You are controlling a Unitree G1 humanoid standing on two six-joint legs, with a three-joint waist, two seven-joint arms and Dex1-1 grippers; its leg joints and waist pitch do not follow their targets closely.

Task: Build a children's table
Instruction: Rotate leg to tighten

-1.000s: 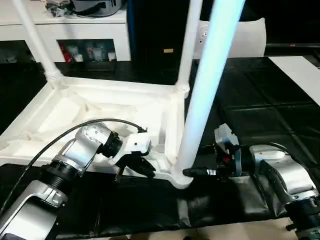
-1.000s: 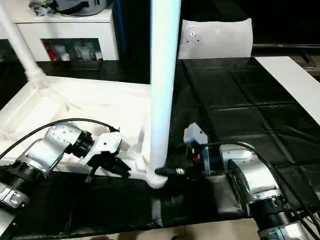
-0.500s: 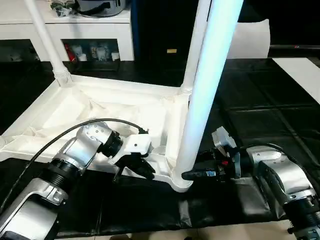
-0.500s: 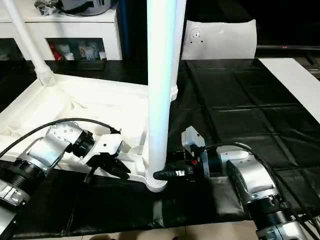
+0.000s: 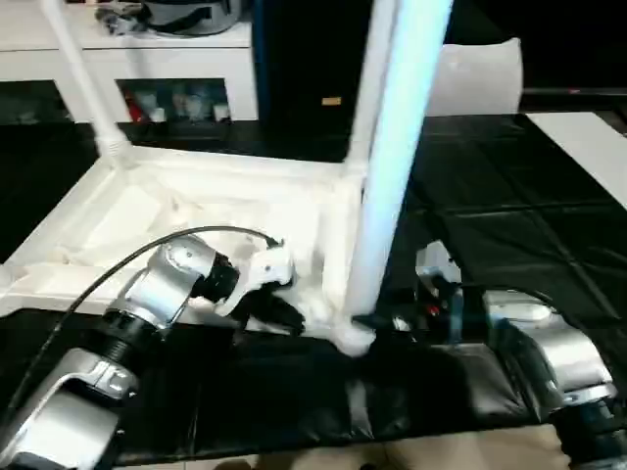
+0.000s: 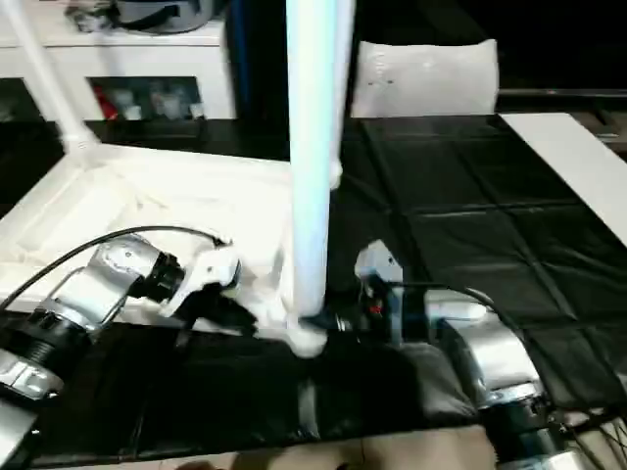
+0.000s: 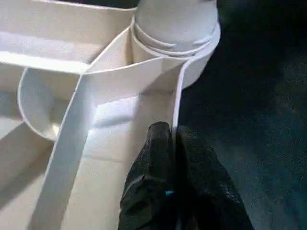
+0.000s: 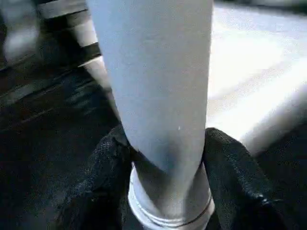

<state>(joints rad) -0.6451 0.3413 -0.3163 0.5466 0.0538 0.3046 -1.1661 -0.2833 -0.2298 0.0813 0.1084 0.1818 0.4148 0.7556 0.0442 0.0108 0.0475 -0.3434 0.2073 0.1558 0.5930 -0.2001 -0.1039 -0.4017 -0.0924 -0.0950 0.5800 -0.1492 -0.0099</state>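
Table leg (image 8: 158,96) upright in corner socket (image 7: 192,57)

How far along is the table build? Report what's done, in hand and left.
Done: the inverted table top carries three upright legs, the far-left leg, the far-right leg and the near leg. In hand: the right pincer clamps the near leg's base at its corner socket; the left pincer, shut, pinches the top's rim beside it. Left: no fourth leg stands in view; then flipping upright.

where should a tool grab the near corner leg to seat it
Low on the near leg, just above its corner socket, coming level from the side away from the table top. The round upright shaft fits between fingers there, as the right tool shows.
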